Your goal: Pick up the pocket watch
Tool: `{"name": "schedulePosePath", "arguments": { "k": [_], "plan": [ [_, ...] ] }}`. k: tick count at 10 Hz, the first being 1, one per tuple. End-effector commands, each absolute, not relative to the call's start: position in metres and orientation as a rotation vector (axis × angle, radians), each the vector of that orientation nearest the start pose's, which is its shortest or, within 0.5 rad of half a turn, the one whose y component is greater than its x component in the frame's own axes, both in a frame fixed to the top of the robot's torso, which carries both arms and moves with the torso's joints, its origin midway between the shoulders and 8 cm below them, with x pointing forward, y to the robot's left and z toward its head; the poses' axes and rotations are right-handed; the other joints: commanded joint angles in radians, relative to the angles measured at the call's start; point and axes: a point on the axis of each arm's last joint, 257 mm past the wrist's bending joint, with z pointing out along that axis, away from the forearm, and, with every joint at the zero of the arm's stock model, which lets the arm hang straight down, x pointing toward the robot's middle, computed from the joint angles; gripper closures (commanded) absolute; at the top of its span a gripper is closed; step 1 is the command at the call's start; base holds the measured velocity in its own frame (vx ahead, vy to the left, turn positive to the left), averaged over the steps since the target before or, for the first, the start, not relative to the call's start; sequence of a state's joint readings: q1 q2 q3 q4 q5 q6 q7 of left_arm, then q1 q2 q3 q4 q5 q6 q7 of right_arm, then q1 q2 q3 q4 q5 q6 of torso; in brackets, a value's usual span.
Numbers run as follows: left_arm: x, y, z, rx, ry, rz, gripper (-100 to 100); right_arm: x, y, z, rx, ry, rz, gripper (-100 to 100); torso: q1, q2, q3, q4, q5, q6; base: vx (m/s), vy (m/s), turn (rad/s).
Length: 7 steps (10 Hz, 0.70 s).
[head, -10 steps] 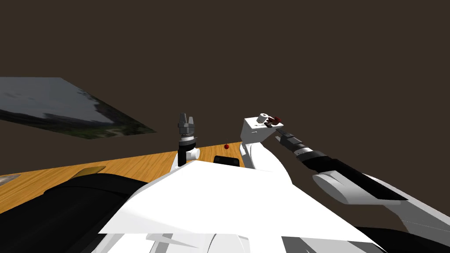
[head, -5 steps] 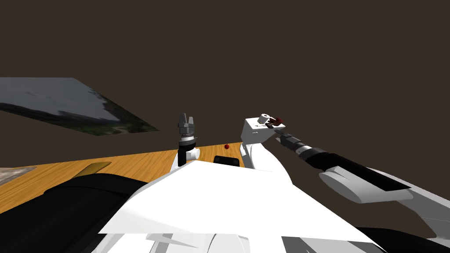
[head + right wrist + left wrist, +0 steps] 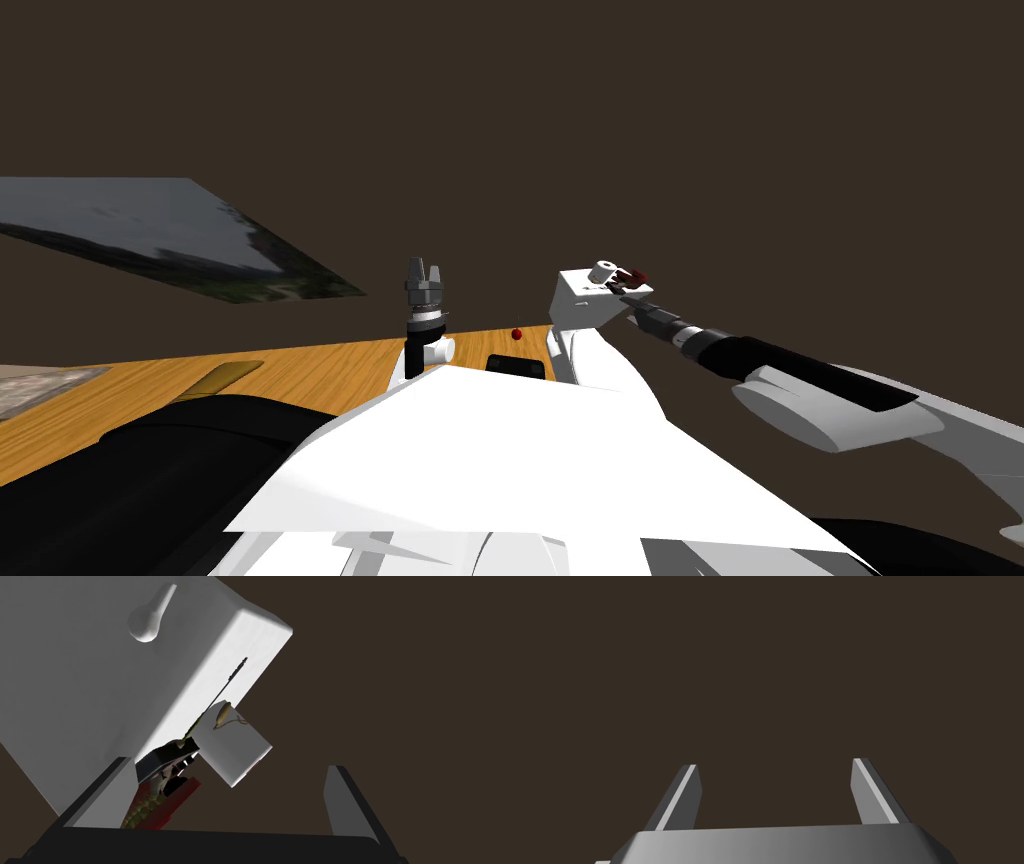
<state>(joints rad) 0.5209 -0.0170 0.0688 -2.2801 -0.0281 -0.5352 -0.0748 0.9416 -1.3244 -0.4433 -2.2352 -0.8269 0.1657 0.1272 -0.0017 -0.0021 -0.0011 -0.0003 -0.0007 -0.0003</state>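
The pocket watch is small, golden brown, oval, thin-chained.

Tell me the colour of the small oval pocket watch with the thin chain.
The oval pocket watch is golden brown; see the right wrist view.

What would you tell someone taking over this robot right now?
Left gripper: open, raised, idle.
Right gripper: open, reaching at the white toilet tank top, holding nothing.
Pocket watch: with its chain on a small white block on the toilet tank, ahead of the right gripper, beside a dark red object.
Done: approach. Left: close in, grip the watch, lift.
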Motion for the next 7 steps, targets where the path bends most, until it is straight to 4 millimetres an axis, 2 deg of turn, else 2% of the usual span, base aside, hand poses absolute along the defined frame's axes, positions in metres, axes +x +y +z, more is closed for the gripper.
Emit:
{"name": "schedulePosePath", "arguments": {
  "k": [1,2,3,5,6,7],
  "plan": [
    [0.332,0.301,0.025,-0.601,0.62,-1.141,0,0.37,-0.413,-0.144,0.814,1.98,0.671,-100,0.0,0.0,0.0,0.0,0.0,0.0,0.015,-0.028,0.052],
    [0.332,0.301,0.025,-0.601,0.62,-1.141,0,0.372,-0.409,-0.144,0.79,2.0,0.665,-100,0.0,0.0,0.0,0.0,0.0,0.0,0.005,-0.016,-0.013],
    [0.332,0.301,0.025,-0.601,0.62,-1.141,0,0.37,-0.42,-0.153,0.844,2.037,0.627,-100,0.0,0.0,0.0,0.0,0.0,0.001,0.017,-0.02,0.084],
    [0.332,0.301,0.025,-0.601,0.62,-1.141,0,0.374,-0.411,-0.153,0.795,2.075,0.614,-100,0.0,0.0,0.0,0.0,0.0,0.0,0.014,-0.022,0.028],
    [0.332,0.301,0.025,-0.601,0.62,-1.141,0,0.372,-0.421,-0.161,0.844,2.112,0.575,-100,0.0,0.0,0.0,0.0,0.0,0.001,0.025,-0.031,0.091],
    [0.332,0.301,0.025,-0.601,0.62,-1.141,0,0.374,-0.416,-0.161,0.815,2.134,0.567,-100,-0.001,-0.001,0.0,0.0,0.0,0.0,0.022,-0.037,0.064]
  ]
}}
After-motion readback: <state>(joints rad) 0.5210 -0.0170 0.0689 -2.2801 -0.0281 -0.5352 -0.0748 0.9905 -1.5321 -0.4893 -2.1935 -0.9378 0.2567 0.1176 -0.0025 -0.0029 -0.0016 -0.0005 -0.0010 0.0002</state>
